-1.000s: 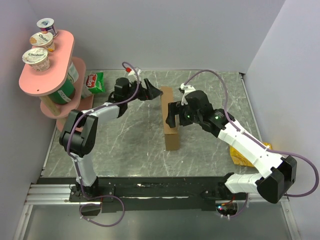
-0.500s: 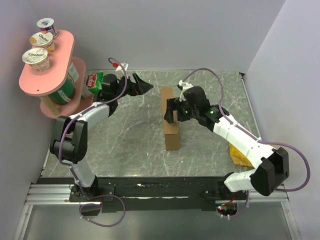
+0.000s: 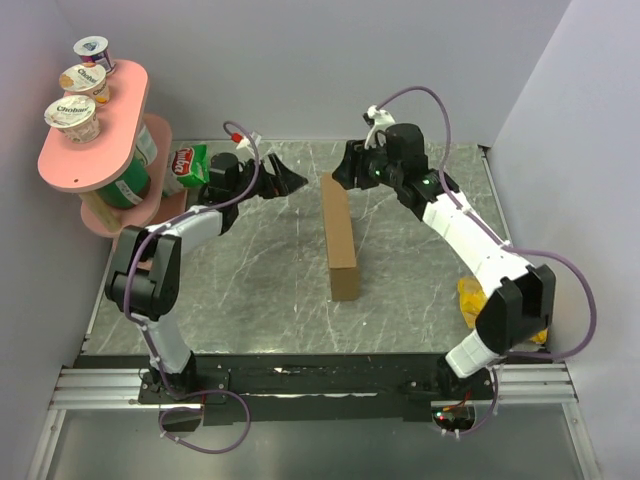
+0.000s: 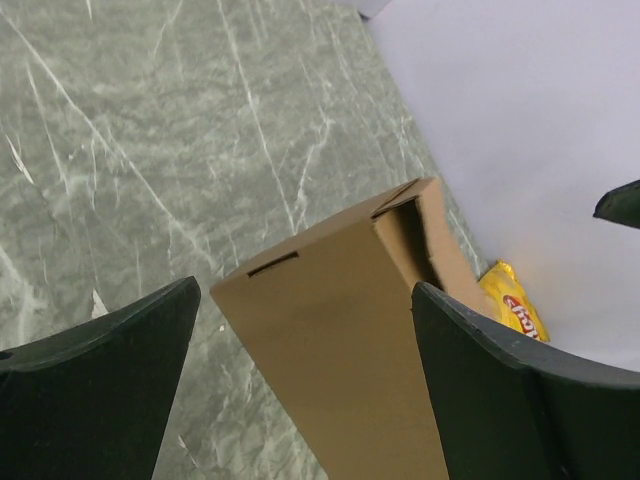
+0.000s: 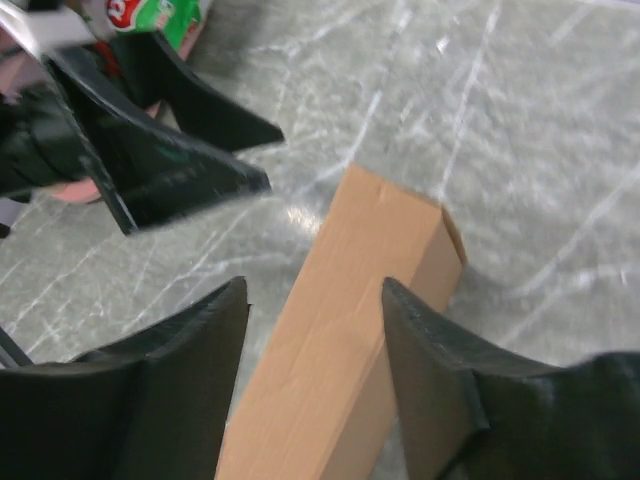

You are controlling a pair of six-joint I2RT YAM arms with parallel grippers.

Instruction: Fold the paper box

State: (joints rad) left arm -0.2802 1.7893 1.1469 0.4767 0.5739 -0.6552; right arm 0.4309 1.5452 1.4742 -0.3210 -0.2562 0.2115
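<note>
Hazards, left to right. Far left: pink shelf [image 3: 75,165] loaded with cups [image 3: 75,112], and a chip bag [image 3: 188,163] just beside the left wrist. Likely to be clipped or swept by any wide swing of that arm.

Next, left gripper [image 3: 293,180]: jaws wide apart, holding nothing, hovering to the left of the box's far end and aimed at it.

Mid-table, box [image 3: 341,240]: balanced on one thin long edge, running near to far, with the far end gaping (flap not tucked, judging by the left wrist view). Easily toppled flat by a one-sided push from either gripper, with no brace on the opposite face.

Then right gripper [image 3: 342,172]: above the box's far end, jaws apart, clamped on nothing. Contact with the cardboard: cannot tell. Risk on closing off-centre from here: a crushed open end, or the box skidding or tipping instead of the flap seating in its slot.

Far right: yellow bag [image 3: 470,305] close by the right forearm, liable to be dragged or pushed off on a low retreat.
</note>
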